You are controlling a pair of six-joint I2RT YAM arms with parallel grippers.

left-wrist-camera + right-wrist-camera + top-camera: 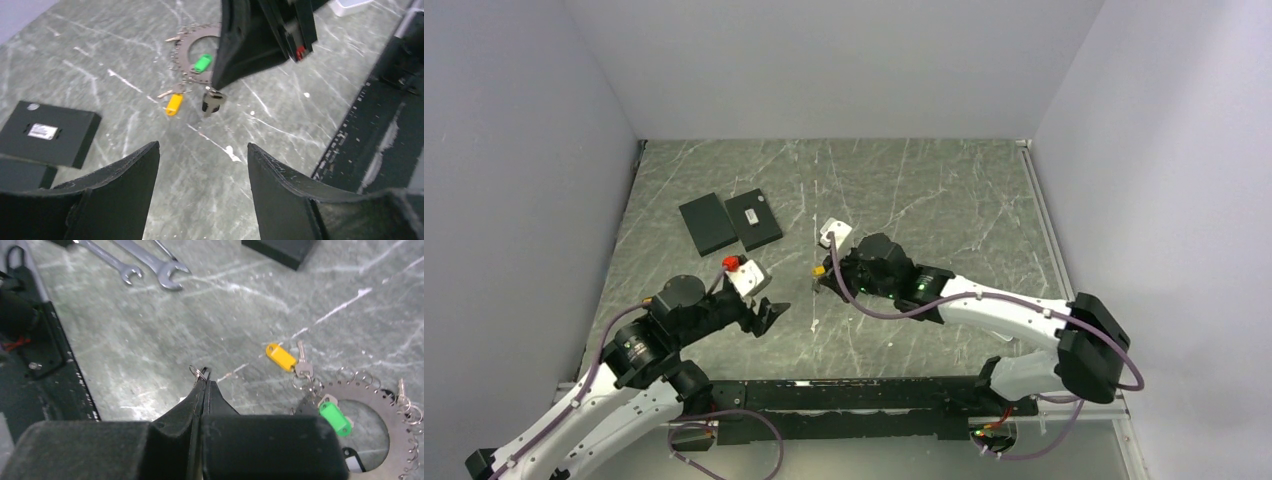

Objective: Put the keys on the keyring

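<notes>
Black fingers of the left gripper (202,150) stand apart closest to the lens, holding nothing above the grey marbled table (280,125). Just beyond them, the right gripper (216,87) is pinched tight on one black-headed key (212,102). The key hangs from the tips by a small split ring (197,372), well above the table.

Next to it lies one yellow tag (173,104) joined to one silver key (166,92). Past that lies the keyring (187,47), a flat grey ring plate edged with many small split rings. One green tag (202,62) sits at its inner edge and one more key (175,38) at its outer edge.

Off to the left lie two black boxes (707,222), side by side. One bears a white label (42,131), its print too small to read. Farther out in the right wrist view lie at least two steel spanners (150,262).
</notes>
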